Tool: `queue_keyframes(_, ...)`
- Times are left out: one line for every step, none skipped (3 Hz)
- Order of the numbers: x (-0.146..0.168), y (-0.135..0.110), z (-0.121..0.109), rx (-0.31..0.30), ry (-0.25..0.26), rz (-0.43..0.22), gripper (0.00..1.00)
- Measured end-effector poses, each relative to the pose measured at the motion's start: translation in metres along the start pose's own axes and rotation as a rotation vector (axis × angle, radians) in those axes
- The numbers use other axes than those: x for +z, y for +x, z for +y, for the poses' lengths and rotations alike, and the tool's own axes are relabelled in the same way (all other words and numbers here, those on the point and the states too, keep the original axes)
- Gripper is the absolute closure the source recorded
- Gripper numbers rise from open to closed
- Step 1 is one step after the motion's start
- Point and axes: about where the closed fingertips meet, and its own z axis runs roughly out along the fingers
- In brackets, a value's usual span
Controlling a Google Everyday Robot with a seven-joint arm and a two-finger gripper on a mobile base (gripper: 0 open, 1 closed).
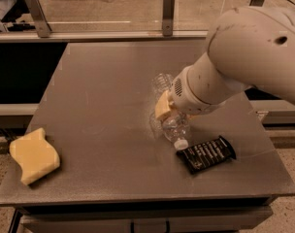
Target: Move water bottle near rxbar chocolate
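– water bottle near the rxbar chocolate yet?
– nearly done, i'd say: it's tipped just above the bench, its white cap just beside the black wrapper's end. only setting it down and letting go seems left.
– and the gripper?
– at the bottle's middle; i cannot tell whether it's clamping it.
– any writing?
– white lettering on the wrapper, unreadable.

The scene is dimly lit, and everything is tinted a warm brown. The white arm is lit brightest, from above. A soft shadow is cast on the table under the gripper, which is held low around the water bottle. Small shiny spots are seen on the clear plastic. The space left of the table is left dark.
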Motion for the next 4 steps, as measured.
queue_keyframes(0.001,-0.001,0.011,-0.02,-0.027,-0.011,1.0)
queue_keyframes(-0.002,-0.004,0.022,-0.025,-0.034,-0.015,0.82)
queue_keyframes(-0.004,-0.004,0.021,-0.027,-0.036,-0.012,0.59)
queue_keyframes(-0.006,-0.004,0.02,-0.029,-0.038,-0.009,0.35)
